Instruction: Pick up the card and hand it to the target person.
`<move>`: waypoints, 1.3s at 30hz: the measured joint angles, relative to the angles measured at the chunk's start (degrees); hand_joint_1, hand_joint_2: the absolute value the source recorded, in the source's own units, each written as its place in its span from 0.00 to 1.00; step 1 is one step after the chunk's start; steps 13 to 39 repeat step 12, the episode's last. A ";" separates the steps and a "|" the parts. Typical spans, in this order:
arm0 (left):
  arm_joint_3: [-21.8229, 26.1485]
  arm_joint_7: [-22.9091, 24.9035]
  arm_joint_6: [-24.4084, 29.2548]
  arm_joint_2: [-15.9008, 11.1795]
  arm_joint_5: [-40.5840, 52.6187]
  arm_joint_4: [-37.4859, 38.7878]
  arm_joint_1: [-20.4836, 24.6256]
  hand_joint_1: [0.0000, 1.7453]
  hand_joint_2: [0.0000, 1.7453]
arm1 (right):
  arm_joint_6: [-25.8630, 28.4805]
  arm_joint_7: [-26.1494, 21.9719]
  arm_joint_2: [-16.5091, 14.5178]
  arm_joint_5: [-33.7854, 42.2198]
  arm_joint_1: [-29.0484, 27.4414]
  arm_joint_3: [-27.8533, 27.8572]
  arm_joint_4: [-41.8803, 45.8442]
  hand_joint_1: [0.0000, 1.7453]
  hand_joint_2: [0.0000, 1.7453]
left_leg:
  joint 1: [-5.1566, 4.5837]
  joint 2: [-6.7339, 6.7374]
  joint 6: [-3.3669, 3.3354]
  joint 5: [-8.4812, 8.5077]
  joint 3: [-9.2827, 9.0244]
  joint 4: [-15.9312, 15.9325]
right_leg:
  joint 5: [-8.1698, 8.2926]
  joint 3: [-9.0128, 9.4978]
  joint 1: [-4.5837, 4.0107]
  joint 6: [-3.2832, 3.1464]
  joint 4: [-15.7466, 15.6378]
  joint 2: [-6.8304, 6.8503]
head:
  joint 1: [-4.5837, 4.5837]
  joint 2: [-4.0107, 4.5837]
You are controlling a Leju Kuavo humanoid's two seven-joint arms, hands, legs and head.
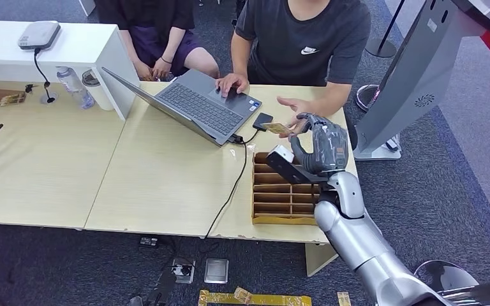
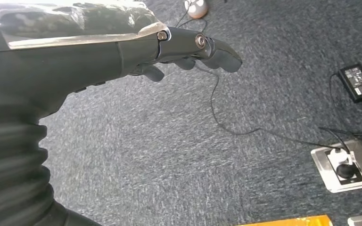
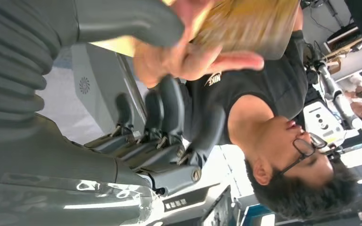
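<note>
Above the wooden slotted tray (image 1: pixel 274 199) on the pale wood table (image 1: pixel 166 185), the right robot hand (image 1: pixel 316 143) pinches the tan rectangular card (image 1: pixel 278 128), at its 10 o'clock. A seated person's hand (image 1: pixel 295 108) touches the card. The left robot hand (image 2: pixel 188 49) hangs empty over grey carpet (image 2: pixel 179 160), fingers loosely extended.

Head view looks down on the table (image 1: pixel 166 172); left wrist faces carpet (image 2: pixel 169 155), right wrist the person (image 3: pixel 273 108).
</note>
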State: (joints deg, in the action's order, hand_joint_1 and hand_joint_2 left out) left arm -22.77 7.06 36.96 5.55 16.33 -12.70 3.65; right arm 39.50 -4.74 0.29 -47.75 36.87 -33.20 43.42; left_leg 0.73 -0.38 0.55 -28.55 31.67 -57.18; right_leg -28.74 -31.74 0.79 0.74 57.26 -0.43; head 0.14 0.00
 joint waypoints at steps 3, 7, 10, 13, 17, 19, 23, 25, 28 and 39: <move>-0.35 0.29 0.24 0.00 -0.50 0.00 0.00 0.00 1.00 | 0.10 -0.49 -0.82 -1.93 0.13 0.16 -1.32 0.00 1.00 | 0.00 0.01 0.00 0.00 0.00 0.00 | 0.00 -0.01 0.00 0.00 0.00 -0.01 | 0.01 0.00; -0.49 0.45 0.42 0.00 -0.96 0.00 -0.01 0.00 1.00 | 0.15 -0.90 -1.44 -3.66 0.10 0.91 -2.00 0.00 1.00 | 0.00 0.01 0.00 0.00 0.00 0.00 | 0.00 -0.01 0.00 0.00 0.00 -0.01 | 0.02 0.00; -0.56 0.45 0.52 0.00 -1.37 0.00 -0.01 0.00 1.00 | 0.20 -0.98 -1.51 -4.41 -0.21 1.47 -2.00 0.00 1.00 | 0.00 0.01 0.00 0.00 -0.02 0.00 | 0.00 -0.01 0.00 0.00 -0.01 -0.01 | 0.03 0.00; -0.61 0.43 0.58 0.00 -1.71 0.00 -0.01 0.00 1.00 | 0.23 -0.94 -1.51 -4.79 -0.62 1.88 -1.83 0.00 1.00 | 0.00 0.01 0.00 0.00 -0.02 0.00 | 0.00 -0.01 0.00 0.00 -0.01 -0.01 | 0.03 0.00; -0.61 0.43 0.58 0.00 -1.71 0.00 -0.01 0.00 1.00 | 0.23 -0.94 -1.51 -4.79 -0.62 1.88 -1.83 0.00 1.00 | 0.00 0.01 0.00 0.00 -0.02 0.00 | 0.00 -0.01 0.00 0.00 -0.01 -0.01 | 0.03 0.00; -0.61 0.43 0.58 0.00 -1.71 0.00 -0.01 0.00 1.00 | 0.23 -0.94 -1.51 -4.79 -0.62 1.88 -1.83 0.00 1.00 | 0.00 0.01 0.00 0.00 -0.02 0.00 | 0.00 -0.01 0.00 0.00 -0.01 -0.01 | 0.03 0.00; -0.61 0.43 0.58 0.00 -1.71 0.00 -0.01 0.00 1.00 | 0.23 -0.94 -1.51 -4.79 -0.62 1.88 -1.83 0.00 1.00 | 0.00 0.01 0.00 0.00 -0.02 0.00 | 0.00 -0.01 0.00 0.00 -0.01 -0.01 | 0.03 0.00; -0.61 0.43 0.58 0.00 -1.71 0.00 -0.01 0.00 1.00 | 0.23 -0.94 -1.51 -4.79 -0.62 1.88 -1.83 0.00 1.00 | 0.00 0.01 0.00 0.00 -0.02 0.00 | 0.00 -0.01 0.00 0.00 -0.01 -0.01 | 0.03 0.00; -0.61 0.43 0.58 0.00 -1.71 0.00 -0.01 0.00 1.00 | 0.23 -0.94 -1.51 -4.79 -0.62 1.88 -1.83 0.00 1.00 | 0.00 0.01 0.00 0.00 -0.02 0.00 | 0.00 -0.01 0.00 0.00 -0.01 -0.01 | 0.03 0.00; -0.61 0.43 0.58 0.00 -1.71 0.00 -0.01 0.00 1.00 | 0.23 -0.94 -1.51 -4.79 -0.62 1.88 -1.83 0.00 1.00 | 0.00 0.01 0.00 0.00 -0.02 0.00 | 0.00 -0.01 0.00 0.00 -0.01 -0.01 | 0.03 0.00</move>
